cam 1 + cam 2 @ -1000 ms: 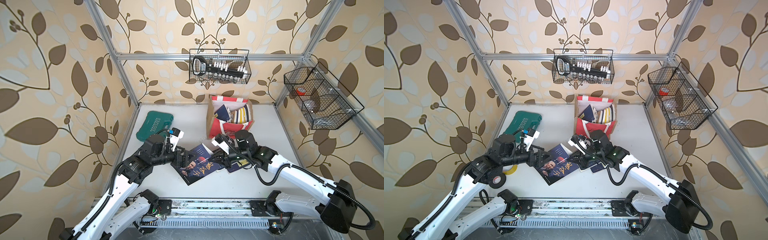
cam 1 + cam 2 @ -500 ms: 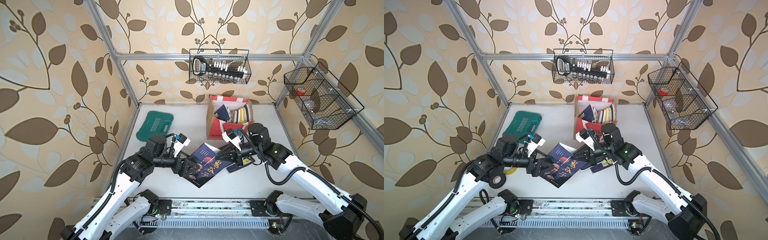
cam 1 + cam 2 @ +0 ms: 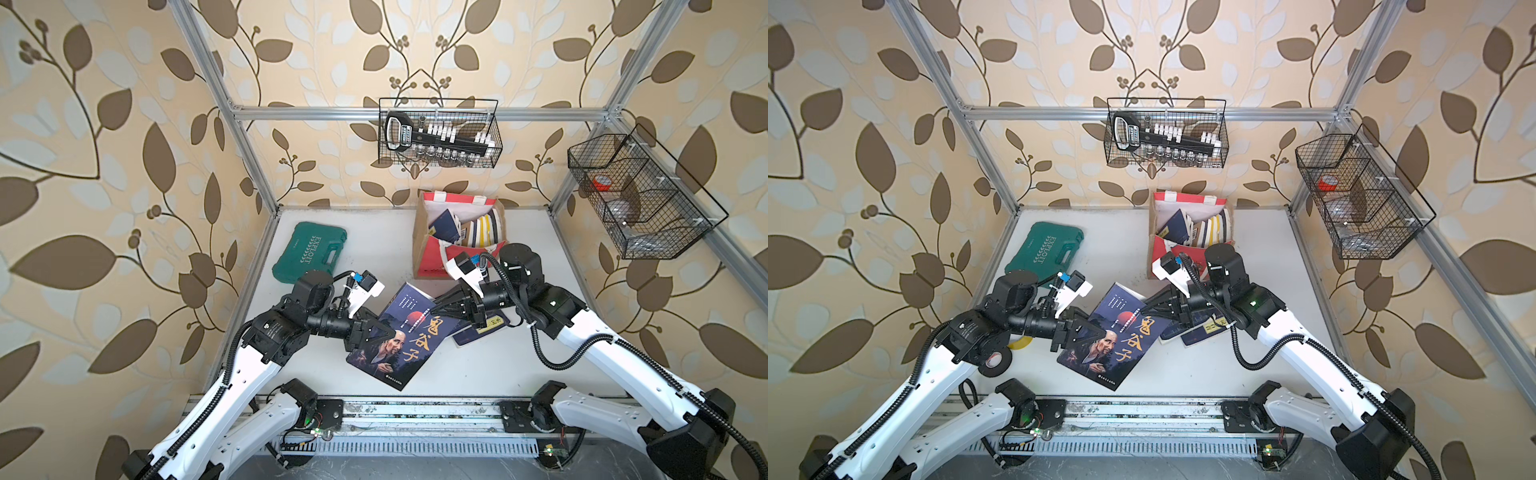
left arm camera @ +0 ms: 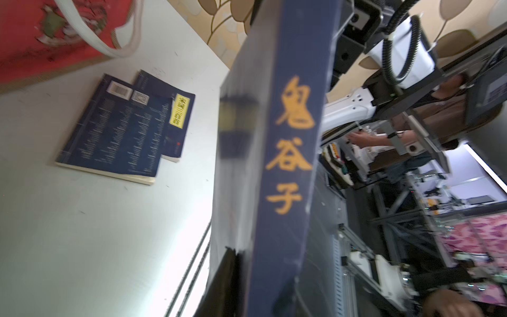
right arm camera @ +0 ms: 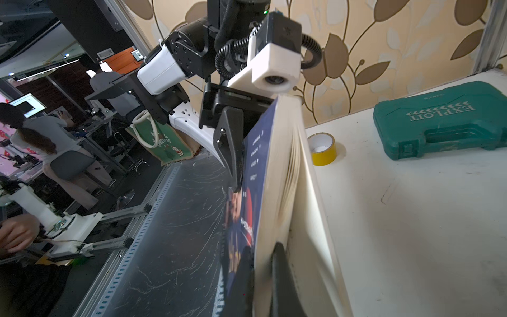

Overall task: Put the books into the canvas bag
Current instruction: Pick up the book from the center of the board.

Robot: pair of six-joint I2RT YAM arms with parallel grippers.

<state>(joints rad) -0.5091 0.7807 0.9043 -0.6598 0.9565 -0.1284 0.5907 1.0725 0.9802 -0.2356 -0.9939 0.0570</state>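
Observation:
A large dark blue book [image 3: 399, 332] [image 3: 1113, 336] with a portrait and orange characters is held tilted above the table between both arms. My left gripper [image 3: 382, 332] [image 4: 258, 274] is shut on its near left edge. My right gripper [image 3: 436, 307] [image 5: 262, 263] is shut on its far right edge, one finger on the front cover, the other between pages. Two navy books [image 3: 482, 328] [image 4: 120, 129] lie on the table below the right arm. The canvas bag [image 3: 432, 262] [image 3: 1167, 253] stands behind, open, with several books [image 3: 444, 224] in it.
A green tool case [image 3: 311, 253] [image 5: 444, 118] lies at the back left. A yellow tape roll [image 5: 322, 148] and a black one [image 3: 994, 361] sit near the left arm. Wire baskets hang on the back wall [image 3: 440, 133] and the right wall [image 3: 640, 195].
My left gripper reached the book's left edge and closed on it. My right gripper, shut on the book throughout, raised its far edge off the table.

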